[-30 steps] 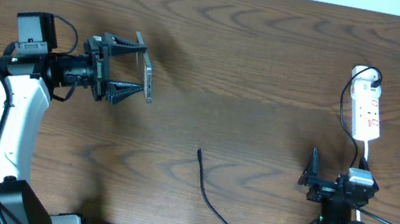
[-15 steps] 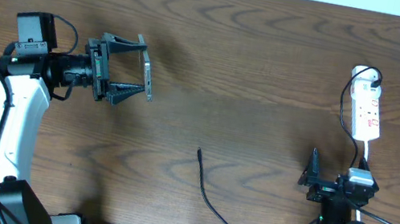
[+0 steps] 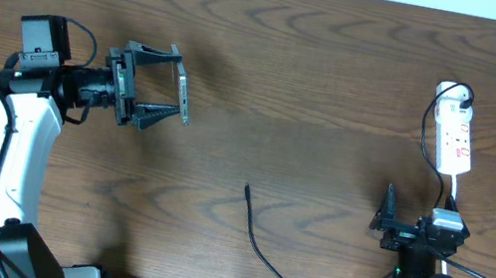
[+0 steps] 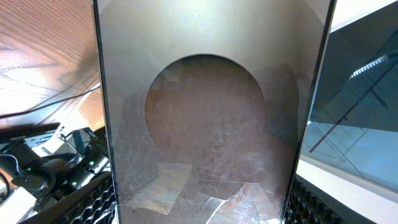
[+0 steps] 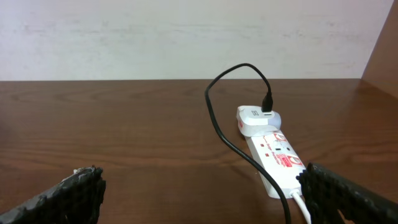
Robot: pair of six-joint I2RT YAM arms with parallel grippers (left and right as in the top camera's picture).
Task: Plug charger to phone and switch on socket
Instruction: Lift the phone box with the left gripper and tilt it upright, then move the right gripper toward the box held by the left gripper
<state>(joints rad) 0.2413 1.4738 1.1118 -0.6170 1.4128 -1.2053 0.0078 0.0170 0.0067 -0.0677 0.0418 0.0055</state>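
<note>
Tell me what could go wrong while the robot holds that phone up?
1. The left pincer grips the phone only by its thin edges, so it might slip and fall onto the table.
2. The plug end of the charger is tiny and lies loose; the open right pincer might nudge it away instead of grabbing it.

One phone (image 3: pixel 182 94) sits between the fingers of the left gripper (image 3: pixel 177 84). Ahead of the right gripper (image 5: pixel 202 183) lies one socket (image 5: pixel 277 158) with one adapter (image 5: pixel 256 118) in it, and one charger (image 3: pixel 255 246) runs off to its left. That makes two grippers over one table (image 3: pixel 340 74)
</note>
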